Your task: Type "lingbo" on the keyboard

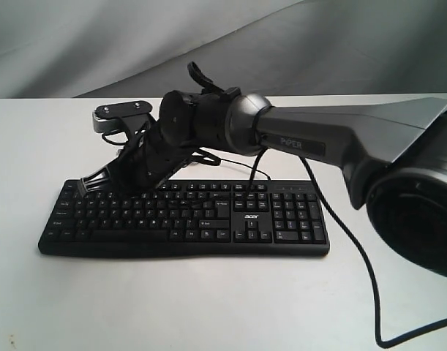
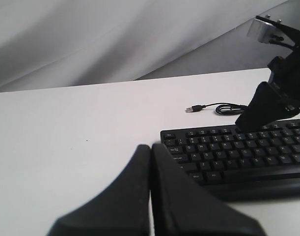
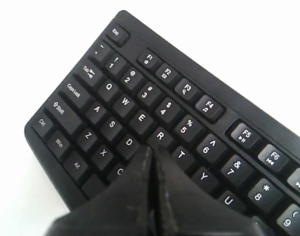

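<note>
The keyboard is laid flat on the table, slightly toward 7 o'clock of centre in the exterior view, with its long front edge set parallel to the table's near edge. The right gripper is reached across it from 3 o'clock. Its fingers are pressed together into one narrow tip, presumably so that a single key can be struck without its neighbours. That tip is seen over the left letter block, just beside R; contact cannot be told. The word's letters are judged to lie toward 3 o'clock from there. The left gripper, likewise pressed together, is held off the keyboard's left end, over bare table. More bare table is seen at 6 o'clock. The USB cable lies looped at 12 o'clock, behind the back edge.
</note>
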Available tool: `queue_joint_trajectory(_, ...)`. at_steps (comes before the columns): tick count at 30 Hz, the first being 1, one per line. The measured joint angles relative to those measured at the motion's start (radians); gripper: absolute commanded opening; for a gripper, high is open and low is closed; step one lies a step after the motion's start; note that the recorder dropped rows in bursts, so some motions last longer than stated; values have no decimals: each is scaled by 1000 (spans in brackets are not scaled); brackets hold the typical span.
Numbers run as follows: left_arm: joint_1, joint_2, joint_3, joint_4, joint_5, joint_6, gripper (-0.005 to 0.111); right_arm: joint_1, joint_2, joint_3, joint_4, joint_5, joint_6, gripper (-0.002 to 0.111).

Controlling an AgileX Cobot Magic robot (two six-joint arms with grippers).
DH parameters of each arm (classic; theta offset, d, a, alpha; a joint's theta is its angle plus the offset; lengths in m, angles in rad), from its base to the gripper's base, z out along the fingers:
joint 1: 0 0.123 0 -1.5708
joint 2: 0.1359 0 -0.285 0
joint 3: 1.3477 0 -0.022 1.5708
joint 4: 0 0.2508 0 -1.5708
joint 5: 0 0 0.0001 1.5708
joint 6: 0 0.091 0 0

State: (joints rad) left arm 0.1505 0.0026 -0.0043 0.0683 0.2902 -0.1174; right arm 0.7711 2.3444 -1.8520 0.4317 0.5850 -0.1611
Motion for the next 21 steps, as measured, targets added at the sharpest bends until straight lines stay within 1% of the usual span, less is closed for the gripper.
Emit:
queue_joint_trajectory(11, 0, 0, 0, 0, 0, 0, 1, 0, -4, 0, -20, 100, 15, 0)
queue_joint_trajectory(21, 0, 0, 0, 0, 0, 0, 1, 2, -4, 51, -24, 104, 30, 0)
